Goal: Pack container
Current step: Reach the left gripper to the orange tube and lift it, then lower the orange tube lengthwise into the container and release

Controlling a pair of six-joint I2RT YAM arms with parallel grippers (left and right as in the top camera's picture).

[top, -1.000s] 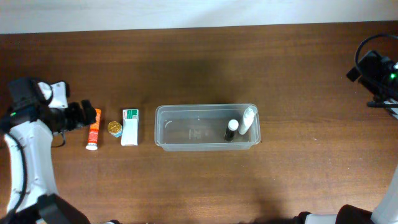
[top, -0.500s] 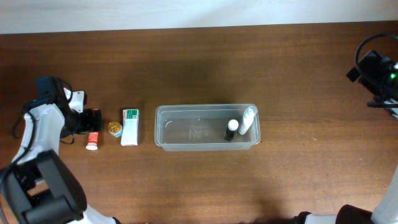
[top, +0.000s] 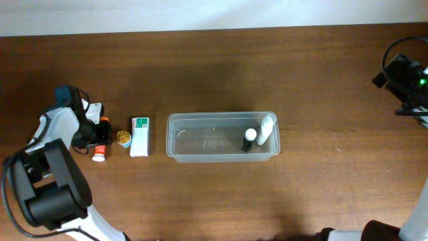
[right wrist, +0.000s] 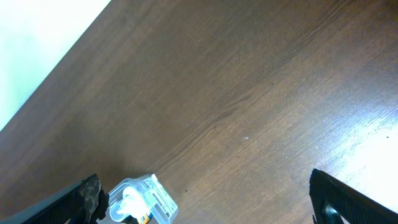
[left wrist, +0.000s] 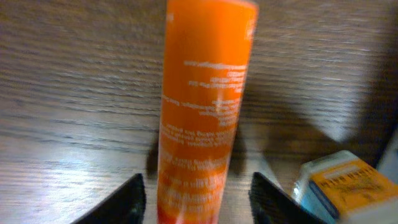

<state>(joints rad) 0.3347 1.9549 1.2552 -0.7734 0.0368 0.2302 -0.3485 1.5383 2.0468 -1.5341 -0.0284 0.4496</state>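
"Two arms: which is nearer the orange tube [left wrist: 208,93]?"

"The left jaws, closing, straddle it, its long axis running straight ahead between them (near end cut off). The container [top: 172,137] sits on the desk off to their side, past the white box [top: 139,136]. The right jaws, released, hang far away."

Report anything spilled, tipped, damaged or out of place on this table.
Nothing stands out. The container sits upright with a white bottle and a dark bottle inside; the orange tube, small jar and box line up beside it.
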